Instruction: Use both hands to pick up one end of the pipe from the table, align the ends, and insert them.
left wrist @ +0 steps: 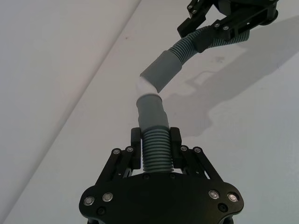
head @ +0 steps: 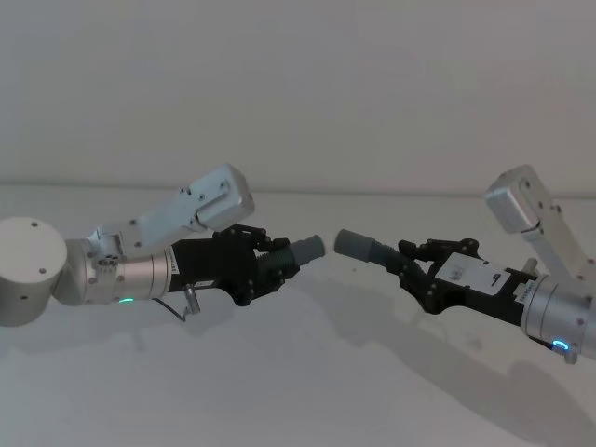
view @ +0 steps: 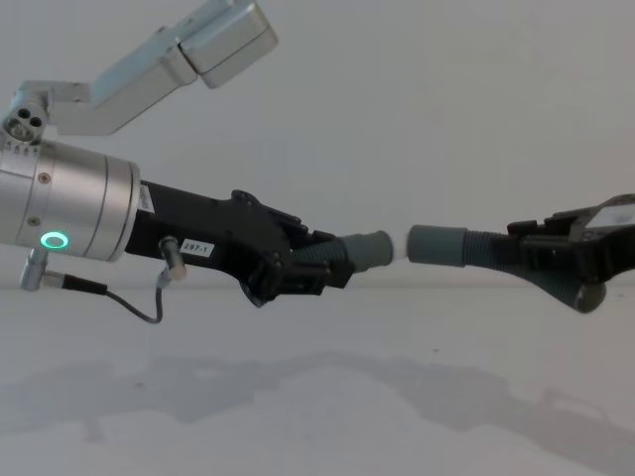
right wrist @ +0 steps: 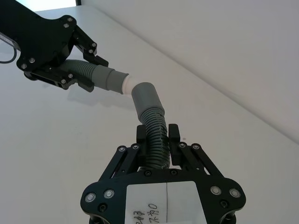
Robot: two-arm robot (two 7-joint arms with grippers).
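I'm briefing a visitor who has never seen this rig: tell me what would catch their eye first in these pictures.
Two dark corrugated hose pieces held in mid-air above the white table, their smooth cuffs facing each other across a small gap. The left gripper clamps one piece by its ribs, the right gripper the other piece. Next, the green ring light on the left arm's silver wrist.

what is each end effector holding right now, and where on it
Left end effector grips one hose piece on its ribbed part just behind the smooth cuff. Right end effector grips the other hose piece likewise, behind its cuff.
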